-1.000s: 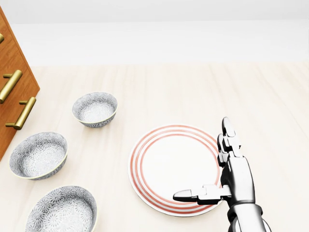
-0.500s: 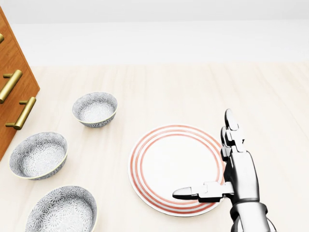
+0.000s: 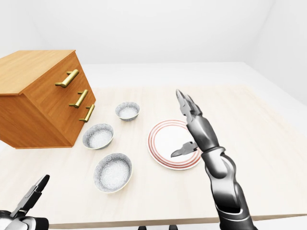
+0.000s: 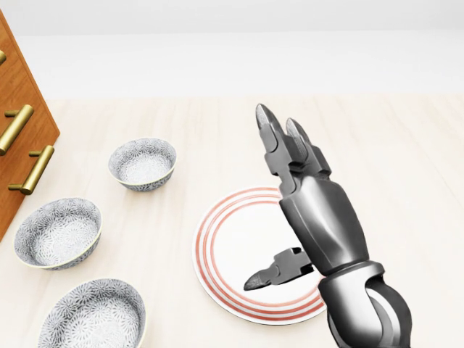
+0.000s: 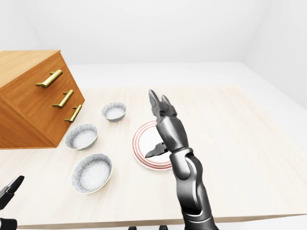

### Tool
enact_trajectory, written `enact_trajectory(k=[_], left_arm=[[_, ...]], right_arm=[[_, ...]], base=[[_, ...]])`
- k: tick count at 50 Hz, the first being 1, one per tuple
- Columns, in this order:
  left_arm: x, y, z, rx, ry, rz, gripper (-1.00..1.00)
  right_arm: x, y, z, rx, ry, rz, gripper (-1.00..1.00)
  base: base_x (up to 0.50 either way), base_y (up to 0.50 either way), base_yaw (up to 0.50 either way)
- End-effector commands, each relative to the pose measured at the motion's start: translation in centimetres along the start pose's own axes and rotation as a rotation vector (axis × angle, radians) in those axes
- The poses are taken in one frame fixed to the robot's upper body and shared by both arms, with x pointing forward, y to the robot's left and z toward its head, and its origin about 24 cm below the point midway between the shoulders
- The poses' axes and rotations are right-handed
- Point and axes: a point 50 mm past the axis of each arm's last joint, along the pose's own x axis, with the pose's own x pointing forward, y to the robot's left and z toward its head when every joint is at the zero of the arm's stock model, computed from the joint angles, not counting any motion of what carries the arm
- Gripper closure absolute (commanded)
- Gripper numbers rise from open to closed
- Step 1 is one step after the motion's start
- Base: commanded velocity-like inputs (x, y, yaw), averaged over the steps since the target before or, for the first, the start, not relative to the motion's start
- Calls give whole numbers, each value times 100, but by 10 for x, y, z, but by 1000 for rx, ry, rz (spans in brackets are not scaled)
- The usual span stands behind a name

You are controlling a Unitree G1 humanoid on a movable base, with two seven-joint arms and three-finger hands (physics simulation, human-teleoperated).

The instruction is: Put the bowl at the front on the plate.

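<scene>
Three grey patterned bowls lie left of a white plate (image 4: 217,250) with red rings. The bowl lowest in the head view (image 4: 93,315) is the one nearest me; a second bowl (image 4: 58,232) and a third bowl (image 4: 143,163) lie above it. My right hand (image 4: 267,199) is raised over the plate's right half, fingers pointing up and thumb (image 4: 272,274) sticking out left, open and holding nothing. It hides part of the plate. My left hand (image 3: 29,201) shows at the bottom left of the left-eye view, fingers stretched out, empty, well away from the bowls.
A wooden chest of drawers (image 3: 43,98) with brass handles stands at the left, close to the two upper bowls. The light wooden tabletop (image 3: 259,139) stretches to the right of the plate, and its near edge (image 3: 144,223) runs along the bottom.
My right hand has risen from beside the plate's right rim and swung left over the plate, now nearer the camera. Bowls and plate have not moved.
</scene>
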Motion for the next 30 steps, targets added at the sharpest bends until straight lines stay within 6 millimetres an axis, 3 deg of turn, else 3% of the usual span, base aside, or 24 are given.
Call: enact_trajectory(k=[1, 12, 22, 30], left_arm=[[0, -2, -2, 9, 7, -5, -100], [0, -3, -6, 25, 17, -8, -100], [0, -2, -7, 31, 21, -7, -100], [-1, -1, -5, 26, 14, -6, -100]], right_arm=[[12, 4, 26, -502, 58, 183, -100], [27, -8, 18, -828, 320, 197, -100], [37, -2, 20, -845, 320, 197, -100], [31, 7, 24, -822, 317, 231, -100]], base=[[0, 0, 0], [0, 0, 0], [0, 0, 0], [0, 0, 0]])
